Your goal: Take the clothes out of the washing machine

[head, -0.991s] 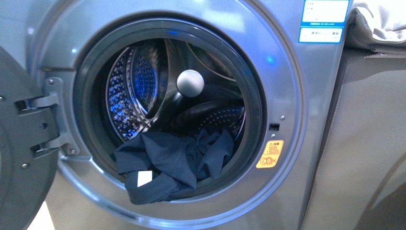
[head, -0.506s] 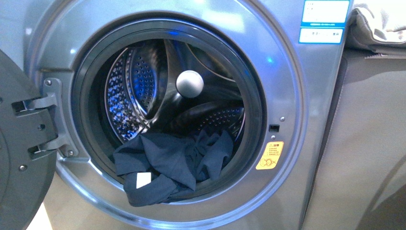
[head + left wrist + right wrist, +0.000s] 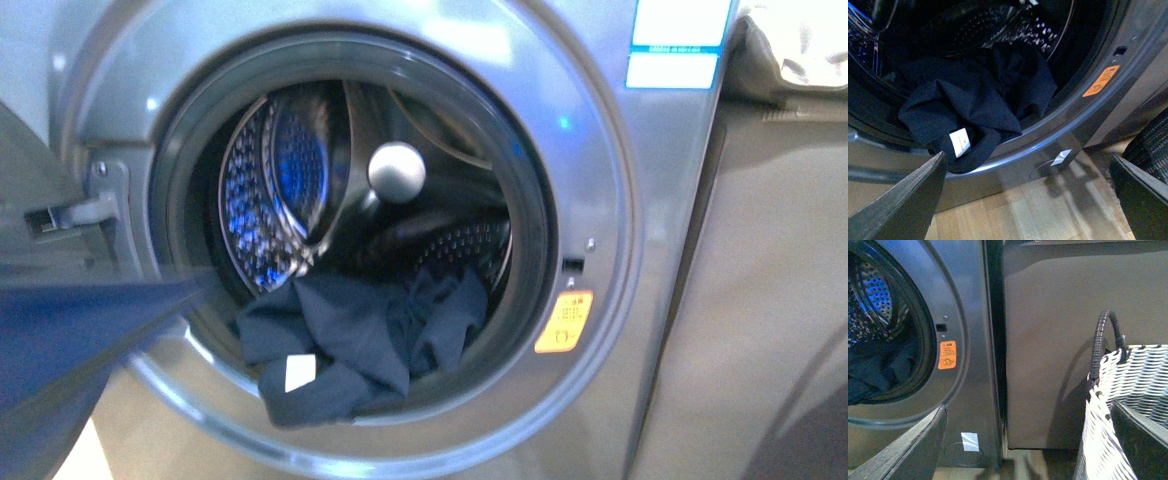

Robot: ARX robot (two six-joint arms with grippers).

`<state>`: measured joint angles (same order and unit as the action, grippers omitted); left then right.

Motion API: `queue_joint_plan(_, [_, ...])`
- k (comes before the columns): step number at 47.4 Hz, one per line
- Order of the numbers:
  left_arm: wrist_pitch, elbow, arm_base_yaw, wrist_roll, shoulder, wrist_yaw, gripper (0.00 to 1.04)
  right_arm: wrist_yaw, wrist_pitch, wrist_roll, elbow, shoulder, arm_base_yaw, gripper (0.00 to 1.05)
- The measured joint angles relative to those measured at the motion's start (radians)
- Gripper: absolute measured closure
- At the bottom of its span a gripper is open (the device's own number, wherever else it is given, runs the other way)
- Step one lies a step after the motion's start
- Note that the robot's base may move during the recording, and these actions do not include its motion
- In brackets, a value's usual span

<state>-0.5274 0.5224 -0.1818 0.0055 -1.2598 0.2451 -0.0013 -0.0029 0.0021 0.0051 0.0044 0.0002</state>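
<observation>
Now the left gripper (image 3: 1027,159) spreads wide and empty; the clothes (image 3: 963,100) lie just ahead of it, heaped over the lip of the washing machine (image 3: 1068,125); the right gripper (image 3: 1028,407) gapes likewise, empty, a woven basket (image 3: 1133,385) beside one of its fingers.

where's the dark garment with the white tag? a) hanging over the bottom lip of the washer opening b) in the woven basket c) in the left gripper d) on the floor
A: the clothes sag over the lower rim of the washing machine porthole, white tag showing, and the left gripper is open and empty.
</observation>
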Motion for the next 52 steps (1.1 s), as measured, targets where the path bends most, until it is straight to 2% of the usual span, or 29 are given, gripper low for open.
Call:
queue_joint_plan(11, [-0.035,0.208,-0.033,0.035,-0.308,0.006,0.06,0.000,0.000,0.000,0.000,0.000,0.000,0.08])
queue_joint_plan(23, [-0.015,0.435,-0.030,0.070,-0.551,-0.057,0.06,0.000,0.000,0.000,0.000,0.000,0.000,0.08])
queue_joint_plan(41, [0.117,0.788,-0.002,0.097,-0.810,-0.124,0.06,0.000,0.000,0.000,0.000,0.000,0.000,0.08])
queue_joint_plan(52, [0.316,0.949,0.007,0.097,-0.889,-0.143,0.06,0.000,0.000,0.000,0.000,0.000,0.000,0.08])
